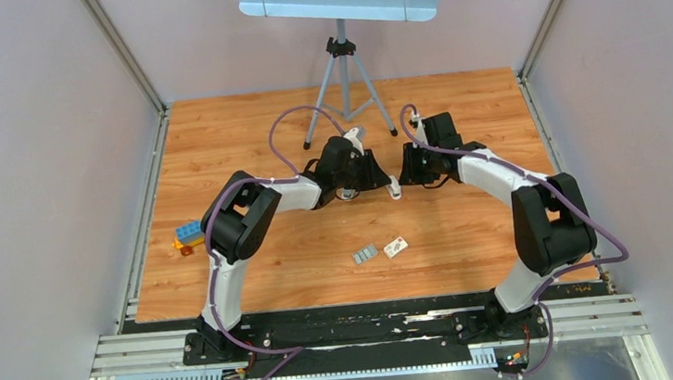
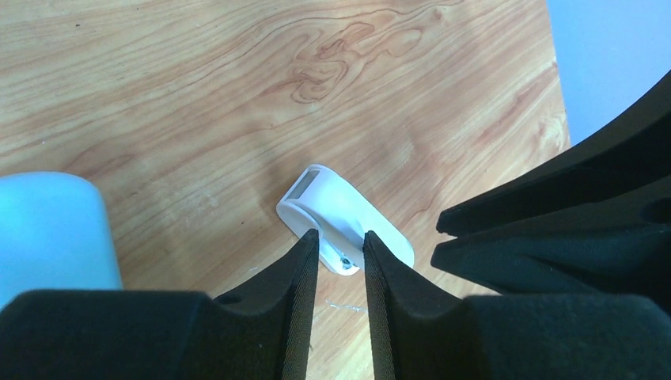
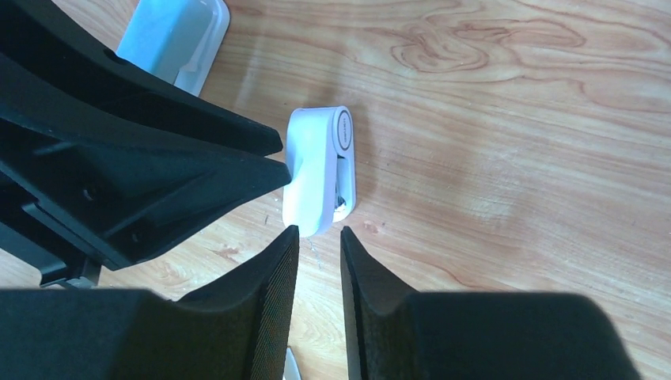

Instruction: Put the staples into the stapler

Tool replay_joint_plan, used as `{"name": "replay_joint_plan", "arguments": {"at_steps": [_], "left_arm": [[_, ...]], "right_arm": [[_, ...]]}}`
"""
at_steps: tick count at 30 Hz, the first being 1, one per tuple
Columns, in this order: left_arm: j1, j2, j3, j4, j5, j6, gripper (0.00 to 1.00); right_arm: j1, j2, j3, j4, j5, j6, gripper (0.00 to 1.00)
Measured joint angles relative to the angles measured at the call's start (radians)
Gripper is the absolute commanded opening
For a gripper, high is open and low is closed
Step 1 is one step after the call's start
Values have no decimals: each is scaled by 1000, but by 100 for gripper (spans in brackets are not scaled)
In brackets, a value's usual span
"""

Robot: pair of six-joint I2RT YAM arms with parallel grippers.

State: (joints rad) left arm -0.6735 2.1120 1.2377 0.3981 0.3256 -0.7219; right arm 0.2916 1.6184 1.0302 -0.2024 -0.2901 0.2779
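The stapler lies at the table's middle. Its white body (image 1: 395,188) shows in the left wrist view (image 2: 332,198) and the right wrist view (image 3: 316,150). A separate light blue thing (image 3: 170,36) lies beyond my left gripper, blurred at the left wrist view's edge (image 2: 47,229). My left gripper (image 1: 385,180) (image 2: 342,241) has its fingertips set narrowly on the stapler's end. My right gripper (image 1: 404,178) (image 3: 319,232) is slightly open and empty, with its tips just short of the stapler. The staples (image 1: 364,254), a small grey block, lie nearer the arm bases.
A small white carton (image 1: 395,248) with a reddish mark lies right of the staples. Blue, yellow and orange toy blocks (image 1: 187,237) sit at the table's left edge. A tripod (image 1: 345,77) stands at the back centre. Grey walls enclose the table.
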Motion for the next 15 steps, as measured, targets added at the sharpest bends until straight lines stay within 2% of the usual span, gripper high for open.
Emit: {"name": "replay_joint_plan", "arguments": {"at_steps": [15], "left_arm": [[-9, 0, 23, -55, -23, 39, 29]], "right_arm": [[0, 72, 4, 10, -59, 22, 26]]}}
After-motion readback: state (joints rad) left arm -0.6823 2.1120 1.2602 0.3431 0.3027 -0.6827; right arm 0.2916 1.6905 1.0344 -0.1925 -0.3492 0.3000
